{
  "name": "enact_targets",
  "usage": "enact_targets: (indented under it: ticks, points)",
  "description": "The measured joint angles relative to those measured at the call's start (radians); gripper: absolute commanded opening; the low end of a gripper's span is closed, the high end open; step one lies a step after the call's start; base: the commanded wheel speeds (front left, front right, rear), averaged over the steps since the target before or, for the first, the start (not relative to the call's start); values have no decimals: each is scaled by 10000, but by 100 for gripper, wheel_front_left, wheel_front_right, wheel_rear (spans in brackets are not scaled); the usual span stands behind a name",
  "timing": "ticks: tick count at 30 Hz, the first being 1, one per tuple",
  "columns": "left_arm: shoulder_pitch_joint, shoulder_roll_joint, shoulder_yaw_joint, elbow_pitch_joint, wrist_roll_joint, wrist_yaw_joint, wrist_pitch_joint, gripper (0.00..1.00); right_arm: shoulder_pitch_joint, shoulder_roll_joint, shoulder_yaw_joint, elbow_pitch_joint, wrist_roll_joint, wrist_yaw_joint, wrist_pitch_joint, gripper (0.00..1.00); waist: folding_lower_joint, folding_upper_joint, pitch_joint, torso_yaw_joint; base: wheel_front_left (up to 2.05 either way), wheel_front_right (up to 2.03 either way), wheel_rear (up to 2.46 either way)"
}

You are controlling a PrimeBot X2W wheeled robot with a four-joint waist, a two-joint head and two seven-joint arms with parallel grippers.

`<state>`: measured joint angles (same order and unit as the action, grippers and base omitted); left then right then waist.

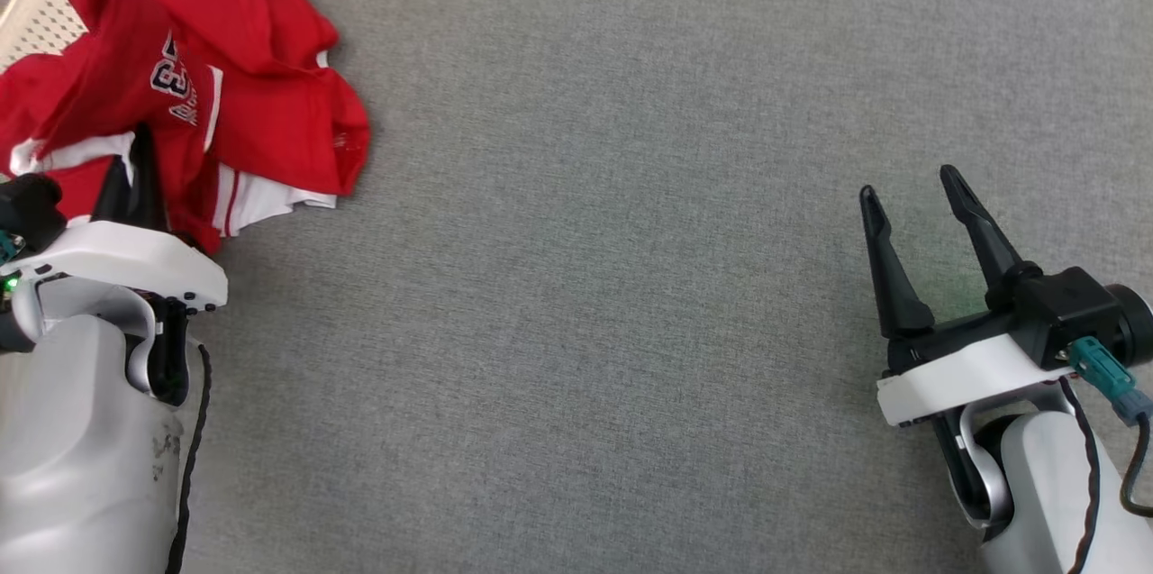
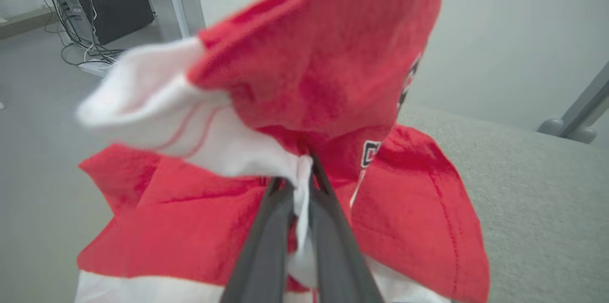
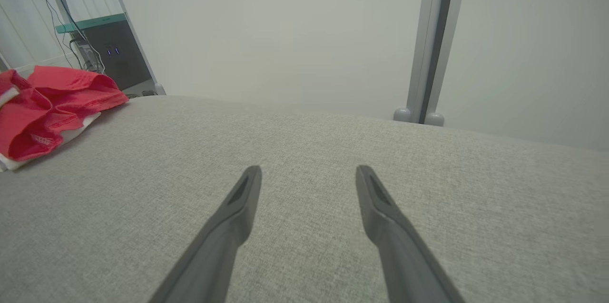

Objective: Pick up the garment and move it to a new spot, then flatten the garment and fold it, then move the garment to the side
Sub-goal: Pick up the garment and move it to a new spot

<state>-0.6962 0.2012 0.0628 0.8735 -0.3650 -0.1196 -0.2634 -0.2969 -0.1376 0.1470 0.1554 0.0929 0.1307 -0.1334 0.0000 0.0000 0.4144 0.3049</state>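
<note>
Fingers of our left gripper [image 2: 299, 174] clamp a white fold of the red garment [image 2: 309, 55] at centre frame. Our right gripper [image 3: 308, 172] stands spread, the garment well apart at frame left.

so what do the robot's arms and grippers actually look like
The left gripper and right gripper each have two long, tapering black fingers on a white wrist plate, above a glossy pale grey forearm with a black cable alongside. The right wrist carries a teal connector; the left has a small green light and dark scuffs.
</note>
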Motion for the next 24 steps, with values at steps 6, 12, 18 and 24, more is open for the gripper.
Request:
enact_targets:
  ticks: [6, 12, 18, 24]
  points:
    - [1012, -73, 466, -2543, 872, 77, 0, 0, 148, 81, -81, 69, 6, 0, -54, 100, 0, 0, -512, 183, 0, 0, 0]
    - [2275, -399, 468, -4821, 1549, 81, 0, 0, 420, 247, -165, 182, 35, 0, -180, 100, 0, 0, -1160, 212, 0, 0, 0]
    - [3600, -698, -84, -7078, 2054, 121, 2, 0, 766, 468, -393, 203, 82, 0, -307, 100, 1, 0, -1790, 16, 0, 0, 0]
    - [4619, -1018, -1266, -9089, 2359, 98, 711, 0, 992, 614, -527, 148, 107, 0, -326, 100, 0, 0, -2139, -551, 0, 0, 0]
